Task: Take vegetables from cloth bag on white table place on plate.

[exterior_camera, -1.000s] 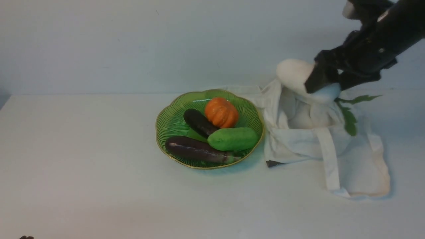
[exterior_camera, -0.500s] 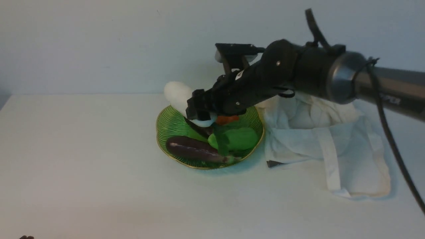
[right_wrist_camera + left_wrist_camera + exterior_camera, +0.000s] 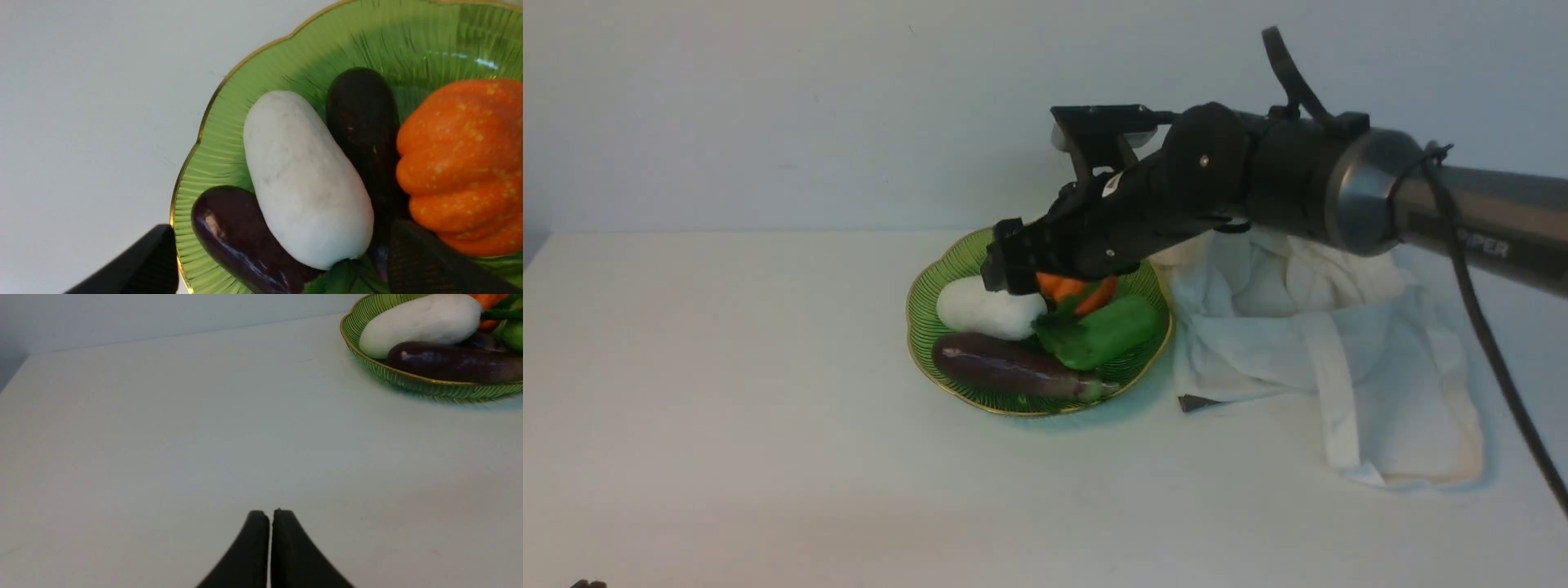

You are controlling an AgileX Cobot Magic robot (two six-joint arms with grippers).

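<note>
With its two fingers parted wide, the right gripper [image 3: 282, 249] hangs above the plate [image 3: 204, 163] and has hold of nothing. Between and beneath those fingers lies the white radish [image 3: 308, 179], free of both of them and resting in the green dish. In the front view it sits in the left part of the plate, just below the fingertips, its dark leaves [image 3: 1058, 322] reaching right over the green vegetable [image 3: 1107, 333].

On the near side of the radish is a glossy eggplant [image 3: 1017, 367], lying lengthwise along the near part of the dish. A second, darker eggplant [image 3: 363, 122] lies beside the radish, between it and the orange pumpkin [image 3: 466, 163], which is partly hidden by the right arm in the front view.

To the right of the plate, the cloth bag [image 3: 1258, 351] slumps on the white table [image 3: 768, 392], one strap trailing toward the near side. Well apart from the plate, the left gripper [image 3: 271, 514] has its fingertips nearly together, with only a thin slit between them and nothing in their grasp.
</note>
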